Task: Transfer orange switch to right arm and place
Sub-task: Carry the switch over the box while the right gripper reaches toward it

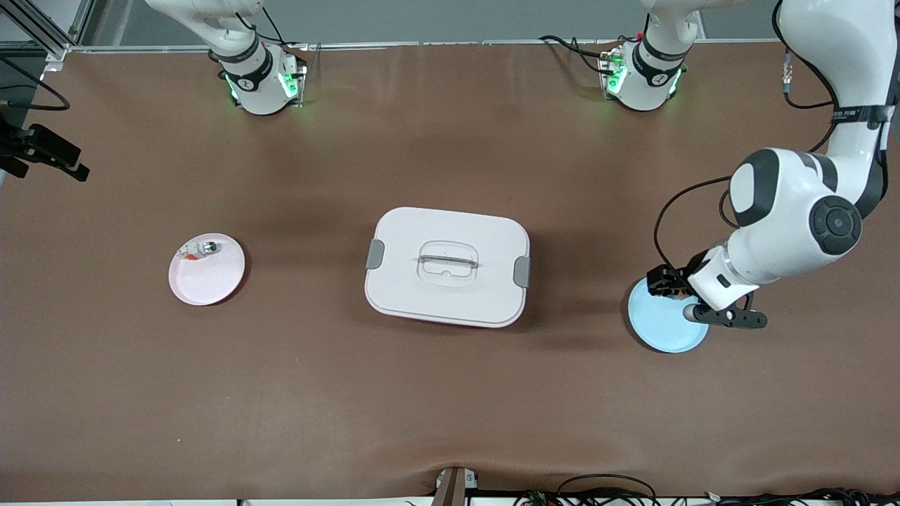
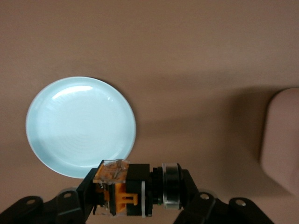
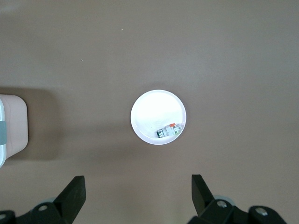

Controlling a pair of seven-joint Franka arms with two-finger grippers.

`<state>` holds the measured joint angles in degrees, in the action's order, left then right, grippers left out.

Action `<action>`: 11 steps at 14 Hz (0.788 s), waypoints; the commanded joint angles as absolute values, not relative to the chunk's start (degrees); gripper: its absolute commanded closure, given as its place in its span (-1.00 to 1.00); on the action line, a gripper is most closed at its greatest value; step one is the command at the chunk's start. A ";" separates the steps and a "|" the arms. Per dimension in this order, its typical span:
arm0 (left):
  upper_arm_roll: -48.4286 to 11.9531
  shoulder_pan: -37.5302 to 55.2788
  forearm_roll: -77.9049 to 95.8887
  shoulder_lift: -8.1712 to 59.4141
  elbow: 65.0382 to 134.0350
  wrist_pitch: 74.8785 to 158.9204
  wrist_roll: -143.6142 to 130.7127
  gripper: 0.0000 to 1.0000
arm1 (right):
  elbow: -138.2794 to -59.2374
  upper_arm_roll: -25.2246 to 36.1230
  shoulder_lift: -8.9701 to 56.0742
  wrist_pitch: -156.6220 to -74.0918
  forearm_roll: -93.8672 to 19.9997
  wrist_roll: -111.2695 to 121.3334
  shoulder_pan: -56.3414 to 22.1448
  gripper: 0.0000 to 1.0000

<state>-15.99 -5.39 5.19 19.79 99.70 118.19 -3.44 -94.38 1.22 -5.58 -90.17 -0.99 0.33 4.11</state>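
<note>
One orange switch (image 2: 122, 189), lengthwise between gripper fingers

Two plates, one pink (image 1: 207, 277) and one blue (image 1: 661, 327), one white lidded box (image 1: 447, 267), two small switches, one orange, one silver-capped.

Even overhead light fills the room. The white lidded box (image 1: 447, 267) casts a soft shadow toward four o'clock. Glare streaks the blue plate (image 2: 80, 127) near eleven o'clock in the left wrist view; the orange switch (image 2: 122, 189) there looks slightly soft. The pink plate (image 3: 158, 116) washes out white.
</note>
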 commanded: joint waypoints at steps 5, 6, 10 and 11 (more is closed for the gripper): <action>-25.39 -4.05 10.54 20.56 91.59 114.35 -28.08 1.00 | -93.79 0.53 -5.37 -89.48 -0.62 0.44 5.36 -1.00; -26.27 -3.09 10.55 21.00 90.62 114.35 -32.74 1.00 | -93.43 0.53 -5.01 -88.52 -0.62 0.53 5.45 -1.00; -27.07 3.84 11.77 22.05 87.90 114.61 -53.03 1.00 | -93.43 0.35 -3.17 -87.80 -0.44 0.62 4.66 -1.00; -27.07 5.96 12.04 23.37 85.89 114.61 -58.13 1.00 | -93.43 0.44 -2.12 -87.72 -0.53 0.70 4.92 -1.00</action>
<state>-27.03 2.84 10.86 20.40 90.39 115.74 -50.23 -94.36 1.09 -4.10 -88.50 -0.99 0.36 4.12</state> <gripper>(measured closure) 0.273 0.000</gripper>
